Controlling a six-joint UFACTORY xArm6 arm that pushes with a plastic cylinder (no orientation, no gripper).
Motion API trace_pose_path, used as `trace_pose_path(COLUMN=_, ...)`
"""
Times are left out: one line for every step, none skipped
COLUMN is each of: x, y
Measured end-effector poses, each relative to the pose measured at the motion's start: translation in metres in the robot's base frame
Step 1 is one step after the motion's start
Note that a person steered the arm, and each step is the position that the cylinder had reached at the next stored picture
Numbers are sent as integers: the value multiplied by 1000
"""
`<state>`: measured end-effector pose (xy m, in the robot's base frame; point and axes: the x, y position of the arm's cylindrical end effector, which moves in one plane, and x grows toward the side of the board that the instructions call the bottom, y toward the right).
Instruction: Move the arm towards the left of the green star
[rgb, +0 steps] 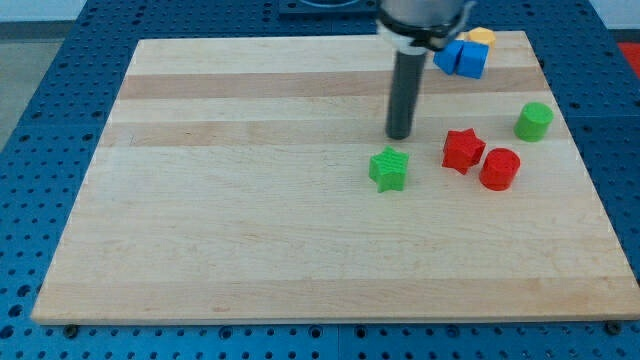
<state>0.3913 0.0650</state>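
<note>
Pale wooden board (250, 220), blue pegboard (40, 120)

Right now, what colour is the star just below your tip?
Green. The green star sits just below my tip in the camera view, the only view.

One camera looks down at an angle from the near edge. It frames the whole wooden board (250, 250) closely.

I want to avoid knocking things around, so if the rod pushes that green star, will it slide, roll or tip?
The green star sits low and flat on the wooden board, so it will probably slide, not tip or roll. Its points may make it spin if pushed off-centre. My tip stands just above it in the view, apparently not touching. It looks small and rigid, likely light.
</note>
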Motion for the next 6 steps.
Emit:
trace_pose_path(x=20, y=-15)
trace_pose_path(x=35, y=-41)
trace_pose_path(x=49, y=-70)
trace_pose_path(x=79, y=-76)
trace_pose_path(x=84, y=-60)
trace_pose_path(x=77, y=-52)
